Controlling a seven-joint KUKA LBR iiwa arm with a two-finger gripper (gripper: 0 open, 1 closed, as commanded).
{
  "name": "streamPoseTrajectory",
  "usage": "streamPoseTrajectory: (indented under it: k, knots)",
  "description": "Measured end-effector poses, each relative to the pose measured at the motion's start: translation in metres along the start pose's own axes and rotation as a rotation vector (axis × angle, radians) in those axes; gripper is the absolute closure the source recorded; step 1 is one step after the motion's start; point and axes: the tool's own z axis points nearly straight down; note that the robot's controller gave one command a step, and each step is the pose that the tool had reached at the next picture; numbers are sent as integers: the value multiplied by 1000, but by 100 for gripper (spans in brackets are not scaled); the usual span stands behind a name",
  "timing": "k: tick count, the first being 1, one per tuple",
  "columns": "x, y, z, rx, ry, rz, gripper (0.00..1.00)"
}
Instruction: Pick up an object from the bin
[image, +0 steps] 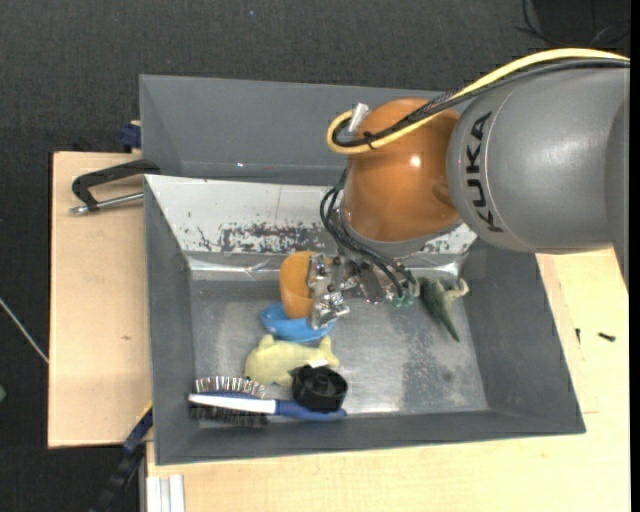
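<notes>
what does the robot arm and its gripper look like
A thick rounded grey arm with black KUKA lettering, a glossy orange dome cover at the wrist, a yellow cable looping over it, and a small silver metal gripper.

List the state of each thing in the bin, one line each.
Pincer: low, right beside the orange thing.
Orange thing: resting at the back, left of the pincer.
Blue thing: lying flat, just in front of the pincer.
Yellow toy: lying, touching the blue thing.
Black cap: lying against the yellow toy.
Brush: lying flat at the front.
Green toy: lying apart, on the right.
</notes>
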Motion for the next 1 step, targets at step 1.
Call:
streamPoseTrajectory:
  k: [1]
  knots:
    - [-6, 1, -51, 0, 2, 6, 100]
